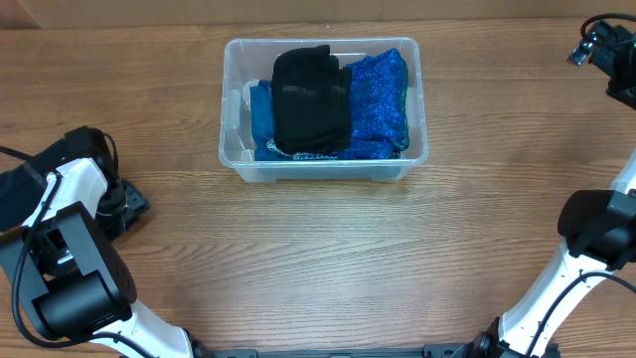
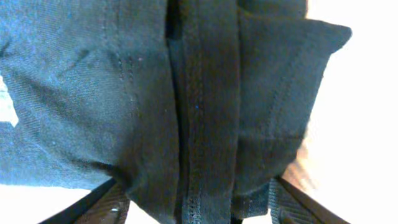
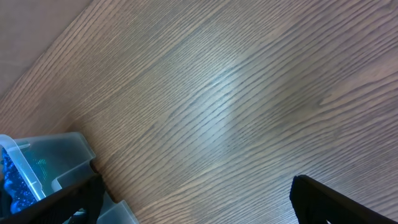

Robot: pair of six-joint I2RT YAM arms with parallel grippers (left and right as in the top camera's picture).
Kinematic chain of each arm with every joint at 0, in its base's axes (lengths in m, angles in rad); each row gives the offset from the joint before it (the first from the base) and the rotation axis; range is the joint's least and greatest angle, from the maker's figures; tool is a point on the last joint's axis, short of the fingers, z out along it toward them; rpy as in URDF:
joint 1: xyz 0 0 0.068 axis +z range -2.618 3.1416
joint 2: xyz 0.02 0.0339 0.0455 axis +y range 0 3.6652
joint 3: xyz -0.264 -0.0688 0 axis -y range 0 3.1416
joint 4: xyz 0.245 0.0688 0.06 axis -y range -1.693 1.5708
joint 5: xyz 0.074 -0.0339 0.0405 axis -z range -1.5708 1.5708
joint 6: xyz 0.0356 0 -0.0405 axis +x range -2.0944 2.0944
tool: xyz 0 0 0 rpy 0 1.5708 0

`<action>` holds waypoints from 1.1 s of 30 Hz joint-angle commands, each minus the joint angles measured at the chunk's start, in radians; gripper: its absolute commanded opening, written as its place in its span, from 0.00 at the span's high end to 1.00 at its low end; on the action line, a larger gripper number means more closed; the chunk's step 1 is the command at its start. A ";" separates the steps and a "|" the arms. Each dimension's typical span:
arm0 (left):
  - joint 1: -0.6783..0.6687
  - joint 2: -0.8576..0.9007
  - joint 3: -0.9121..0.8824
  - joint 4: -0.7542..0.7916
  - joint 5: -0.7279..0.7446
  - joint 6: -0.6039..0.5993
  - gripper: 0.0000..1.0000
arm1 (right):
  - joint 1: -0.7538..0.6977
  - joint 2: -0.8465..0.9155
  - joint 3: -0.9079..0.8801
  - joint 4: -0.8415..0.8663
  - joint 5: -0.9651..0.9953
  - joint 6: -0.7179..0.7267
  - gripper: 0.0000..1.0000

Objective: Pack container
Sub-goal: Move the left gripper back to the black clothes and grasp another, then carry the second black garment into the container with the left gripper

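folded clothes (image 1: 310,99) in clear container (image 1: 323,171)

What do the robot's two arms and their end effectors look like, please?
The left arm and the right arm have smooth white links joined by bulky black joint housings. Thin black cables loop beside the left arm. The left end effector and right end effector each have two plain black fingers. No markings are legible.

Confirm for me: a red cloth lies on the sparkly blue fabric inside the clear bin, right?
No: the overhead view shows the cloth is black, not red. It does lie on the sparkly blue fabric inside the clear bin.
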 commanded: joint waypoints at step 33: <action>-0.578 0.024 1.178 -0.443 0.373 0.517 0.96 | 0.002 -0.035 0.027 0.003 0.000 0.000 0.00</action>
